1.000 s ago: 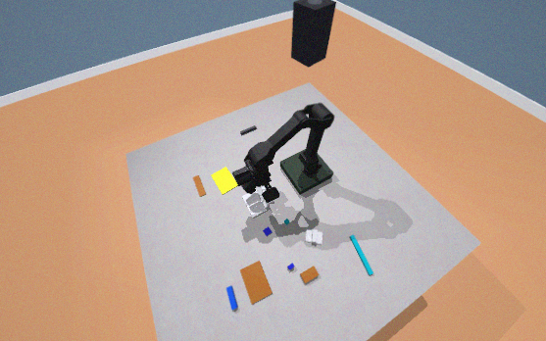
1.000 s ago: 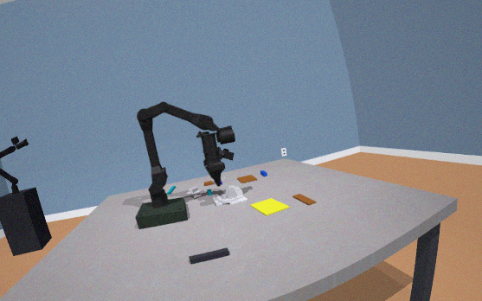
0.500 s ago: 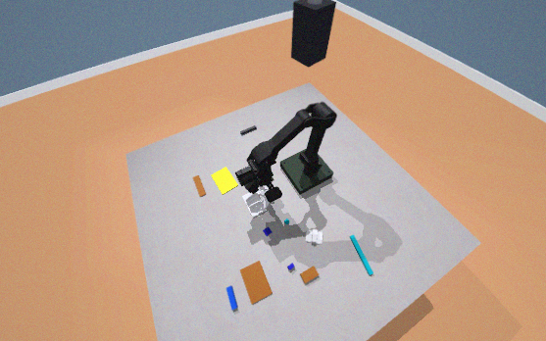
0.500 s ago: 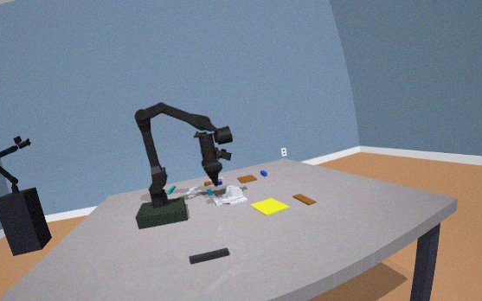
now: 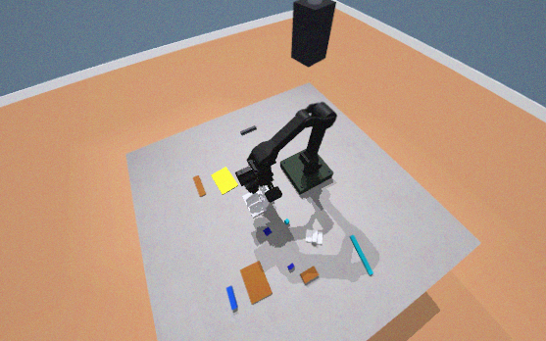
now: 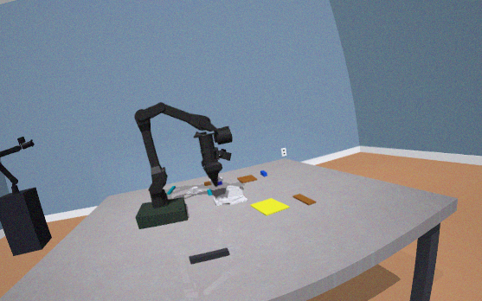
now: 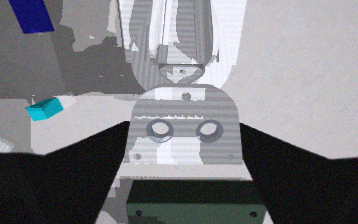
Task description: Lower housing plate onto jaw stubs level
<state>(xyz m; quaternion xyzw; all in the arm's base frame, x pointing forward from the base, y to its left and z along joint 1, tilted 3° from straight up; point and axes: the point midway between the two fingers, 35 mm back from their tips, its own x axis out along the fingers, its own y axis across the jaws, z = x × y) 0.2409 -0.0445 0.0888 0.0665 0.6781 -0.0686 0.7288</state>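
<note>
The housing plate (image 7: 184,106) is pale grey with a rounded end and two round holes. My gripper (image 7: 183,127) (image 6: 216,185) (image 5: 264,190) is shut on its two sides. The two long jaws (image 7: 200,27) lie side by side on a white base (image 7: 232,35) beyond the plate's rounded end in the wrist view. The base also shows beneath my gripper in the top view (image 5: 255,205) and the exterior view (image 6: 236,195). The plate overlaps the base's near end in the wrist view and hides the stubs. Its height above them cannot be told.
A small cyan block (image 7: 45,109) (image 5: 287,221) and a dark blue block (image 7: 32,15) (image 5: 267,231) lie near the base. A yellow plate (image 5: 224,180) (image 6: 270,207) lies on its other side. White pieces (image 5: 314,237), a cyan bar (image 5: 361,255) and brown blocks (image 5: 256,282) lie farther off.
</note>
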